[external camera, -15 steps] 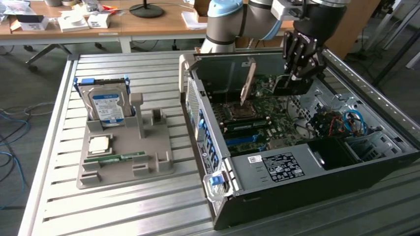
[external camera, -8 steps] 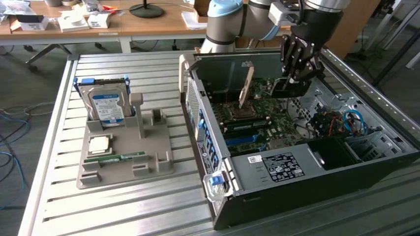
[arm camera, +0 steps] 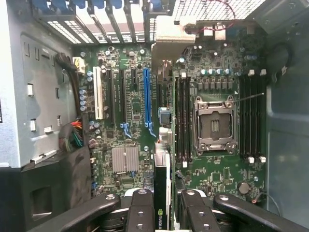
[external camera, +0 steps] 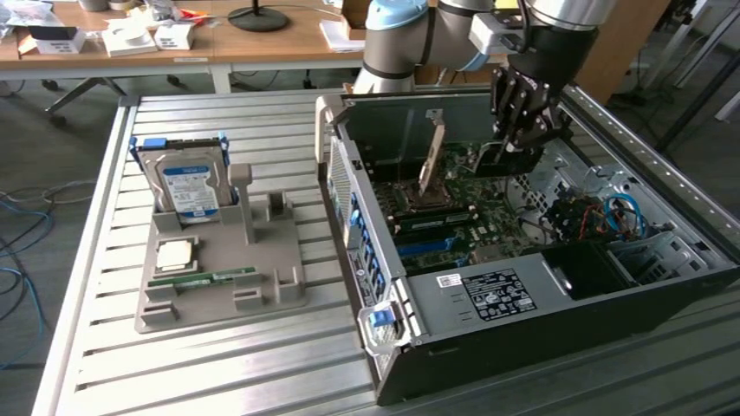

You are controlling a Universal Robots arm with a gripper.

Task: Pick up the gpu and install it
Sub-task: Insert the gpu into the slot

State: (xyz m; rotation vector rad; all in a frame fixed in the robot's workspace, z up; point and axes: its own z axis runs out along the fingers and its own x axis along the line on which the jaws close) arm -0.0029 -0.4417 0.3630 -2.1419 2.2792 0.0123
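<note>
Exterior view: the open computer case (external camera: 463,368) holds the motherboard (external camera: 463,217); the gripper (external camera: 521,139) reaches inside, pinching the gpu (external camera: 505,161) edge-down above it. Wrist view: the gpu sits clamped between the fingers (arm camera: 140,212), long axis parallel to the blue slot (arm camera: 146,96).

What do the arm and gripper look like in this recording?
The arm is silvery-grey tubing with rounded grey joints, one of which has a light blue cap. A pale box is mounted at the wrist. The gripper is black, with two jointed link-bar fingers studded with round pins.
</note>
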